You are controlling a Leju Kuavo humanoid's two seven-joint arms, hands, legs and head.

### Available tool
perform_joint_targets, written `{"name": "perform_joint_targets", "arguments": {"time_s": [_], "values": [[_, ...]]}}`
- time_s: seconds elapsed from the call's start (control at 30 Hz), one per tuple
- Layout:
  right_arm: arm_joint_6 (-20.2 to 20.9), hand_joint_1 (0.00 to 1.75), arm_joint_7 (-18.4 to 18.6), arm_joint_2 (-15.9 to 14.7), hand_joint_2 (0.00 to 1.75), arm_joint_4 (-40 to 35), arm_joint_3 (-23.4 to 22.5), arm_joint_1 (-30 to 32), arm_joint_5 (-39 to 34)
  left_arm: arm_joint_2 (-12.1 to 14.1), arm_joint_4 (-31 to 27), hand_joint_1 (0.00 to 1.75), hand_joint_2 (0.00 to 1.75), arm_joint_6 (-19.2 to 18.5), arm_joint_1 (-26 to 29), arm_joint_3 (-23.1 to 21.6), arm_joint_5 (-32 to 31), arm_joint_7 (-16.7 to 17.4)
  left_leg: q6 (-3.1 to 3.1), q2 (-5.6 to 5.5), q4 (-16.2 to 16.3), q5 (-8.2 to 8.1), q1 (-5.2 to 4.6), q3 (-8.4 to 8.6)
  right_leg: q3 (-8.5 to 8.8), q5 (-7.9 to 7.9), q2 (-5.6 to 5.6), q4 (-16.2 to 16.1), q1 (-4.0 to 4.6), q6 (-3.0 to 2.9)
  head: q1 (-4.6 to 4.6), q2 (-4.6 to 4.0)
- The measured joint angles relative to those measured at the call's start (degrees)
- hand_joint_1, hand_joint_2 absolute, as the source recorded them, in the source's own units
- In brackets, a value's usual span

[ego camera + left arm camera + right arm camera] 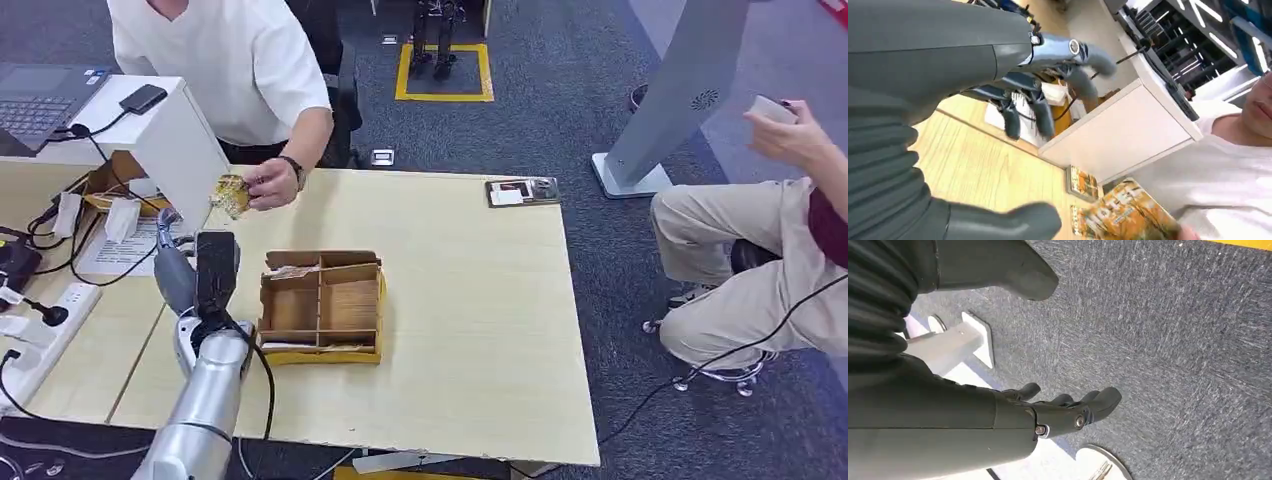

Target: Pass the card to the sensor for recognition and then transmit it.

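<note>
I see my left robot hand (178,262) spread and holding nothing above the counter (470,330). A person's hand (270,183) holds the card (230,194) just past it. My right robot hand (1058,412) hangs spread over the floor.

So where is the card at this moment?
In the head view the card is in the hand of the person in white, above the table's far left edge, just beyond the robot's raised left hand and beside the white box.

Three views: head high, two wrists close.
From above we look down on the worktop (470,300); the left wrist shares it, while our right wrist faces the carpet (1173,330).
</note>
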Motion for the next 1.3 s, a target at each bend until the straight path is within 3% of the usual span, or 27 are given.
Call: {"name": "perform_joint_targets", "arguments": {"time_s": [0.13, 0.27, 0.43, 0.47, 0.6, 0.63, 0.77, 0.97, 1.3], "values": [[-0.2, 0.0, -0.1, 0.0, 1.75, 0.0, -0.2, 0.0, -0.2, 0.0, -2.8, 0.0, 1.75, -1.7, 2.1, -2.2, 6.8, -2.1, 0.0, 0.01, 0.0, 0.0, 0.0, 0.0, 0.0, 0.0, 0.02, 0.0, 0.0, 0.0, 0.0, 0.0], [-0.4, 0.0, -0.1, 0.0, 1.75, 0.0, -0.6, 0.1, -0.6, 0.0, -8.0, 0.0, 1.75, -2.4, 5.4, -3.4, 13.5, -6.8, -0.02, 0.03, 0.0, -0.02, 0.0, 0.01, -0.01, -0.02, 0.03, 0.0, 0.0, -0.01, 0.0, 0.0], [-1.2, 0.0, -1.5, 0.0, 1.75, 0.2, -2.0, 0.4, -2.1, 0.0, -17.2, 0.0, 1.75, -2.0, 12.6, -6.6, 16.7, -10.5, 0.02, 0.04, 0.0, -0.05, 0.0, -0.01, -0.02, -0.06, 0.04, 0.0, 0.0, 0.02, 0.0, 0.0], [-1.2, 0.0, -1.8, 0.0, 1.75, 0.4, -2.2, 0.4, -2.3, 0.0, -18.7, 0.0, 0.0, -2.0, 13.7, -7.1, 17.2, -10.8, 0.03, 0.02, 0.0, -0.06, 0.0, -0.02, -0.02, -0.07, 0.02, 0.0, 0.0, 0.02, 0.0, 0.02], [-1.2, 0.0, -2.3, 0.0, 1.75, 0.7, -3.1, 0.4, -2.6, 0.0, -23.2, 0.0, 0.0, -3.1, 17.4, -8.7, 18.9, -10.9, 0.04, 0.02, 0.0, -0.06, 0.0, -0.03, -0.01, -0.07, 0.01, 0.0, 0.0, 0.02, 0.0, 0.0], [-1.2, 0.0, -2.4, 0.0, 1.75, 0.9, -3.3, 0.4, -2.8, 0.0, -24.3, 0.0, 1.75, -4.2, 18.6, -9.0, 20.3, -11.0, 0.03, 0.03, 0.0, -0.06, 0.0, -0.02, -0.01, -0.07, 0.03, 0.0, 0.0, 0.02, 0.02, 0.0], [-1.2, 0.0, -2.5, 0.6, 1.75, 1.5, -4.5, 0.6, -4.3, -0.4, -29.1, 0.0, 1.75, -6.6, 24.3, -11.0, 24.8, -13.3, 0.04, 0.02, 0.0, -0.06, 0.0, -0.02, -0.02, -0.07, 0.02, 0.0, 0.0, 0.02, 0.0, 0.02], [-1.2, 0.0, -2.1, 1.7, 1.75, 2.3, -6.7, 0.8, -7.5, -0.9, -33.6, 0.0, 1.75, -5.6, 32.4, -15.2, 20.6, -13.2, 0.02, 0.03, 0.0, -0.1, 0.0, -0.04, -0.06, -0.08, 0.03, 0.0, 0.0, 0.02, 0.0, 0.0], [-1.2, 0.0, 0.1, 1.9, 1.75, 2.3, -8.7, 1.2, -9.3, -1.2, -39.2, 0.0, 1.75, -3.6, 37.4, -16.8, 21.2, -16.2, 0.04, 0.04, 0.0, -0.11, 0.0, -0.02, -0.03, -0.08, 0.03, 0.0, 0.0, 0.02, 0.0, 0.0]]}}
